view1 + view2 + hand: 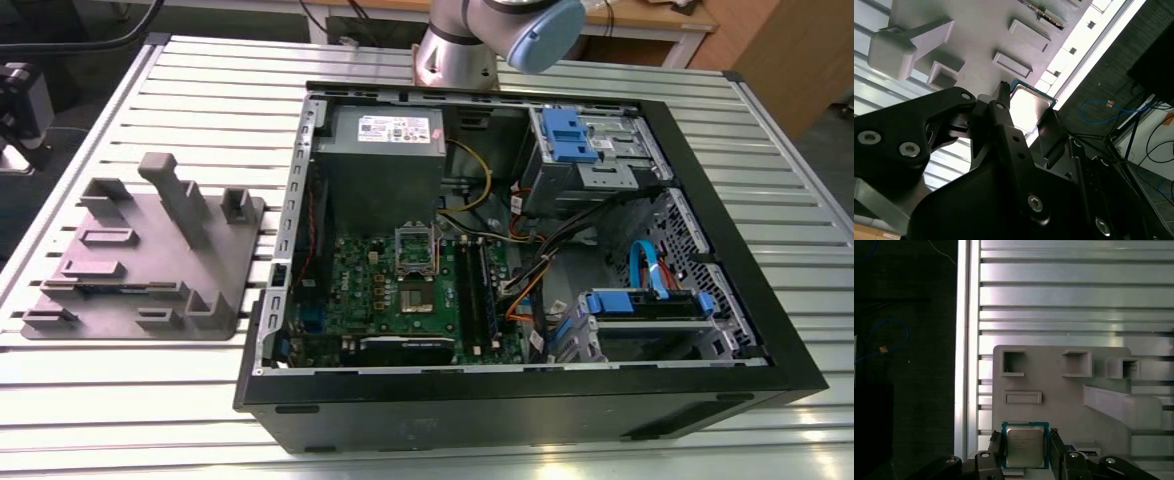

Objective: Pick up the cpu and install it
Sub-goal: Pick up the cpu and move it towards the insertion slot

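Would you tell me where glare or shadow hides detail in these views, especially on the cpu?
Second wrist view: glare whitens the cpu top and the table rail. First wrist view: the cpu is evenly lit, the table slats carry bright bands, the area beyond the table is dark. Exterior view: even light, with the case interior in shade.

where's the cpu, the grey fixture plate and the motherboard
cpu [1025, 446]: first wrist view, metal top
grey fixture plate [1064, 400]: first wrist view, face with raised pockets
motherboard [358, 287]: exterior view, green board
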`<state>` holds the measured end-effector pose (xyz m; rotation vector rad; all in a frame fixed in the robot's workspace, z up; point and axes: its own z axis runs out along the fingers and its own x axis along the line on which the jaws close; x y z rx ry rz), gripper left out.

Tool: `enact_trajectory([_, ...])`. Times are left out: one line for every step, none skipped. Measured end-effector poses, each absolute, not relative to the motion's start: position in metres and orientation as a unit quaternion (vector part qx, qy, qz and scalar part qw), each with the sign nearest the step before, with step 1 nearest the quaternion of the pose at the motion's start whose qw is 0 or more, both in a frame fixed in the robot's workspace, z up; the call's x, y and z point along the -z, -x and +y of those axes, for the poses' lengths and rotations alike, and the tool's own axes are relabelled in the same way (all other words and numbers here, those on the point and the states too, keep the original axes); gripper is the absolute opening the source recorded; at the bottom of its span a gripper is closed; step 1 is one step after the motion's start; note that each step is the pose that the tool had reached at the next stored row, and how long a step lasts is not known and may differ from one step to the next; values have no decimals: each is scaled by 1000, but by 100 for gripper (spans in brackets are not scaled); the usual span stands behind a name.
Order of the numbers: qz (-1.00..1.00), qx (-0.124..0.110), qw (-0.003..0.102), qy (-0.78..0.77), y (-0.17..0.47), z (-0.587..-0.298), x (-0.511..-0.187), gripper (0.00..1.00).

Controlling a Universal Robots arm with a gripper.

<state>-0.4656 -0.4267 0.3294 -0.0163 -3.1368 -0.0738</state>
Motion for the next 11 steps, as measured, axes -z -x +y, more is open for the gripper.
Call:
enact_trajectory([-1000, 23, 2, 5, 466, -427, -332, 47])
enact_trajectory([-1000, 23, 2, 5, 466, -427, -334, 47])
enact_trajectory([-1000, 24, 2, 5, 466, -427, -337, 47])
enact_trajectory([-1000, 23, 2, 5, 466, -427, -339, 47])
enact_trajectory([-1000, 23, 2, 5, 466, -427, -343, 47])
enact_trajectory([-1000, 24, 2, 5, 466, -427, -346, 47])
enact_trajectory([-1000, 24, 2, 5, 466, -427, -350, 47])
enact_trajectory([-1000, 24, 2, 5, 466, -427, -353, 47])
enact_trajectory([-1000, 24, 2, 5, 466, -427, -355, 47])
enact_trajectory([-1000, 23, 2, 5, 466, -427, -358, 47])
enact_trajectory([-1000, 23, 2, 5, 466, -427, -359, 47])
